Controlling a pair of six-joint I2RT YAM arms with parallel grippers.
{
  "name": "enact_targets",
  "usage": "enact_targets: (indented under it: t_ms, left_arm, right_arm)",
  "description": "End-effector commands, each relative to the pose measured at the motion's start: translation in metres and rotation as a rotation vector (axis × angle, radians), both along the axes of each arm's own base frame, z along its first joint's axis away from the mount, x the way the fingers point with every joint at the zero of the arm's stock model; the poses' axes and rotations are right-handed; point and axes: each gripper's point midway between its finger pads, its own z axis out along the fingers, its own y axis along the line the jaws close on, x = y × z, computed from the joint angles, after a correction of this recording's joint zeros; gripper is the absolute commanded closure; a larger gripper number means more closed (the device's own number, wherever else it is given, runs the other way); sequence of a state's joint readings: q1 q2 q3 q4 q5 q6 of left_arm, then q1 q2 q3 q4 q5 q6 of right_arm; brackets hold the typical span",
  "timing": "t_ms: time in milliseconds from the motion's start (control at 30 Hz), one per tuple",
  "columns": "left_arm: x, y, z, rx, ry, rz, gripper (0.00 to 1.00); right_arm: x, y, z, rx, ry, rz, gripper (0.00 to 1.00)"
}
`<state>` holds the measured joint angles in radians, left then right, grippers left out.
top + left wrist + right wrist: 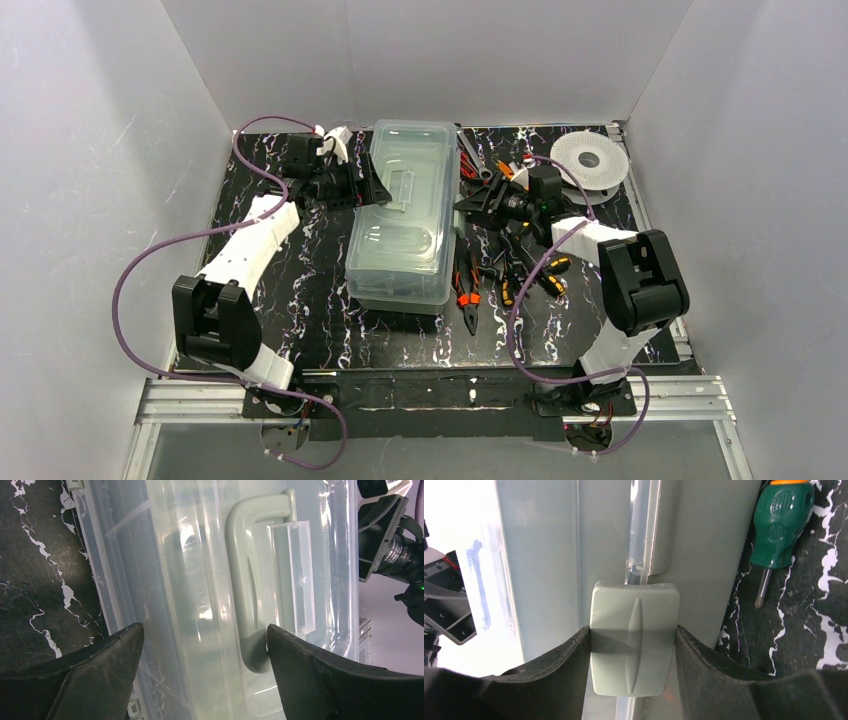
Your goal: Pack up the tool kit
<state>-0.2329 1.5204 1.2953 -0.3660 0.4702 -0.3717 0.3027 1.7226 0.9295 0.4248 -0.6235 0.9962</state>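
step, best guess: popping the latch [634, 610] so the lid can lift; nothing packed yet by the look of it
tool kit [405, 215]: middle of the black marbled table [300, 280], between both arms, clear lid down
right gripper [633, 642]: pinched on the latch, one pad against each flank, about half spread
left gripper [205, 635]: gaping wide over the lid, one pad up against the end of the green handle [240, 580], gripping nothing
doing it well: swing the latch's free edge out from the box instead of just squeezing; keep both pads level, smooth plastic, easy to slip off; lean the left gripper down on the lid to stop the box skating or tipping
watch out: loose tools just beside the right wall, easy to clip
counts near: 2 red-handled pliers [467, 290], 1 tool kit, 1 handle, 1 latch in view
counts further: 1 green screwdriver [786, 520] beside the box; rest of the pile too tangled to count, sorry
counts far: 1 white spool [590, 160], back right corner
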Motion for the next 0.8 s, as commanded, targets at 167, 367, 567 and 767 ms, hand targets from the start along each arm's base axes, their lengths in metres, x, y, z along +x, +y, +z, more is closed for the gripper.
enact_targets:
  t_ms: [167,367,567,767]
  left_arm:
    - [-0.028,-0.008,0.022,0.019,-0.074,-0.065,0.10]
    - [-0.027,0.002,0.035,0.080,-0.157,-0.044,0.13]
    - [-0.026,0.018,0.045,0.232,-0.249,0.004,0.16]
    - [-0.027,0.021,0.053,0.282,-0.296,0.023,0.18]
  right_arm:
    - [-0.026,0.009,0.039,0.052,-0.175,0.113,0.21]
    - [-0.032,0.005,0.045,0.083,-0.207,0.119,0.22]
    - [-0.024,-0.022,0.035,-0.156,-0.192,0.009,0.34]
    - [-0.024,-0.052,0.057,-0.354,-0.245,-0.098,0.34]
